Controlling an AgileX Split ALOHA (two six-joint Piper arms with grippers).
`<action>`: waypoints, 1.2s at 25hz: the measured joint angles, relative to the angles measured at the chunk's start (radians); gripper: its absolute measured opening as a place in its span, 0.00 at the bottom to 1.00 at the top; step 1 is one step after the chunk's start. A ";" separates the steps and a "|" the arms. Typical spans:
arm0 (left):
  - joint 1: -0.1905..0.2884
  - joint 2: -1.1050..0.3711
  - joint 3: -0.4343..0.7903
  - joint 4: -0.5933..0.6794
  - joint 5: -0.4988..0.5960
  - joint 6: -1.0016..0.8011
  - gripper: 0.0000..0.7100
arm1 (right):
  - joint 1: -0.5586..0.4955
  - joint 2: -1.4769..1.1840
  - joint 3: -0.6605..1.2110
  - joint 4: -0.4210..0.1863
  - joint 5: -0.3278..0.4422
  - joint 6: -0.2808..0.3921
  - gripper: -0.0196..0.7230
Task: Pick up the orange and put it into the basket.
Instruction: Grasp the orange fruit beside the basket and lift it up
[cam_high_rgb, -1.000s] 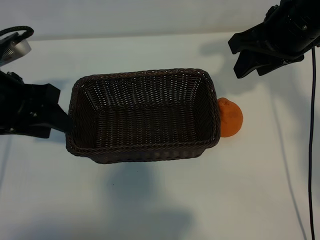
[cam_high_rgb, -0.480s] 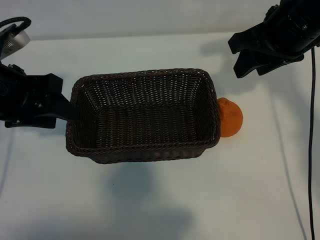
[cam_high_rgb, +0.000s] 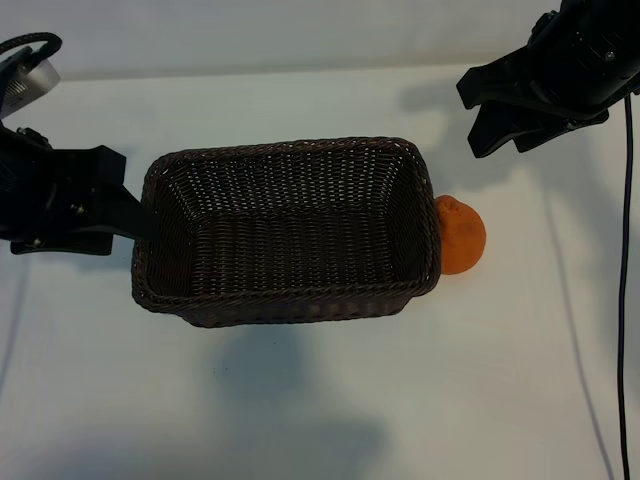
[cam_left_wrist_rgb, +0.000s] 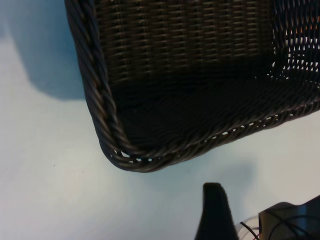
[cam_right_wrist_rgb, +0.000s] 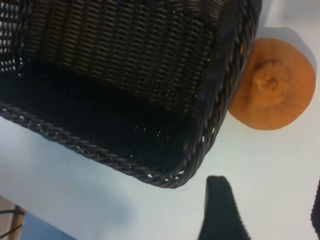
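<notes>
The orange (cam_high_rgb: 460, 235) sits on the worktop touching the basket (cam_high_rgb: 288, 304)'s right wall, so the right gripper (cam_high_rgb: 497, 112), jaws wide and empty, should probably drop from the outer side.

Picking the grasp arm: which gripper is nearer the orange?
Right. The right gripper hangs open above the table just beyond the orange, which sits against the basket's right end. The left gripper, open, is at the basket's far end.
</notes>
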 joint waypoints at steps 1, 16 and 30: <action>0.000 0.000 0.000 0.000 -0.005 0.000 0.74 | 0.000 0.000 0.000 0.000 0.002 -0.002 0.61; 0.000 0.000 0.000 0.000 -0.047 0.000 0.74 | 0.000 0.000 0.000 -0.011 0.014 -0.098 0.61; 0.000 0.000 0.000 0.000 -0.047 0.025 0.74 | 0.000 0.068 0.000 -0.142 -0.036 -0.059 0.61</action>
